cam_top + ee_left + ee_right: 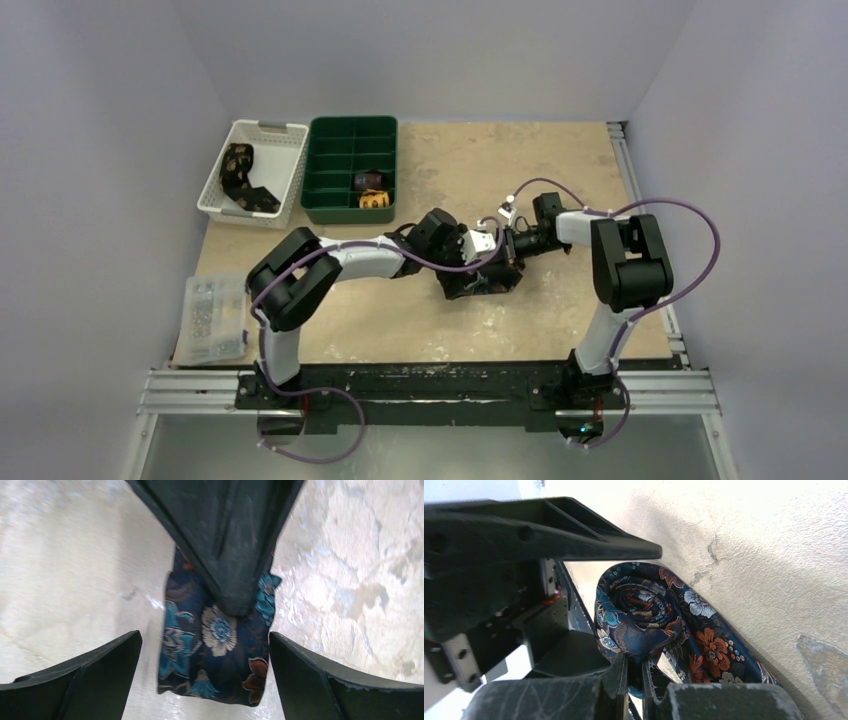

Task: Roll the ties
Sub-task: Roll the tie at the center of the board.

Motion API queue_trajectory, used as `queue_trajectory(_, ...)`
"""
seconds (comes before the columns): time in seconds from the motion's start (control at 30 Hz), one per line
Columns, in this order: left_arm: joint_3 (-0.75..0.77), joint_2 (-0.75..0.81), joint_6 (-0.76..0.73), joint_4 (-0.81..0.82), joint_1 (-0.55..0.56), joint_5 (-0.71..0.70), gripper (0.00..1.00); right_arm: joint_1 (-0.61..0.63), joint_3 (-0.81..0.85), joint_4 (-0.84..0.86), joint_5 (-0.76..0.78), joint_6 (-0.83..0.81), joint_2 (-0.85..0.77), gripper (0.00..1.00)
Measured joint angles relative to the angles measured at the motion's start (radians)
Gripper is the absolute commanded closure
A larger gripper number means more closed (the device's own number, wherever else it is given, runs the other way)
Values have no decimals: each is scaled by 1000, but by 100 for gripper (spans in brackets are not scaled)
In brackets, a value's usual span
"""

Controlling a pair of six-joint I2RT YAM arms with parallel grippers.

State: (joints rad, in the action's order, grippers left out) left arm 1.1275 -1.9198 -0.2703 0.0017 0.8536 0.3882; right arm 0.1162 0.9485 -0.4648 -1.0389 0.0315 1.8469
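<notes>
A dark navy tie (644, 611) with a floral print is wound into a roll on the table, its loose tail (716, 655) trailing off to the right. My right gripper (634, 664) is shut on the roll's near edge, with fabric pinched between its fingers. The roll (215, 647) lies between my left gripper's (205, 636) wide-open fingers (85, 680), which do not touch it. The right gripper's finger (225, 545) reaches in from above onto the roll. From the top both grippers meet mid-table over the tie (480, 282).
A white basket (285, 165) at the back left holds a black-and-gold tie (240, 175). Beside it a green compartment tray (330, 170) holds a brown rolled tie (368, 180) and a yellow one (375, 200). A clear plastic box (213, 318) sits at the left edge.
</notes>
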Motion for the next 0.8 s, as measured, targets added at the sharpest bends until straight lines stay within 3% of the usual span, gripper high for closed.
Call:
queue_trajectory(0.23,-21,53,97,135,-13,-74,0,-5,18,-15,26,-14,0,100)
queue_trajectory(0.43,-159,165,150,325,-58,-78,0,-7,20,-21,31,-17,0,100)
queue_trajectory(0.63,-153,249,196,344,-169,97,0,-7,34,-44,44,-23,5,100)
queue_trajectory(0.8,-185,241,169,392,-155,172,5,-8,69,-97,56,-36,30,100)
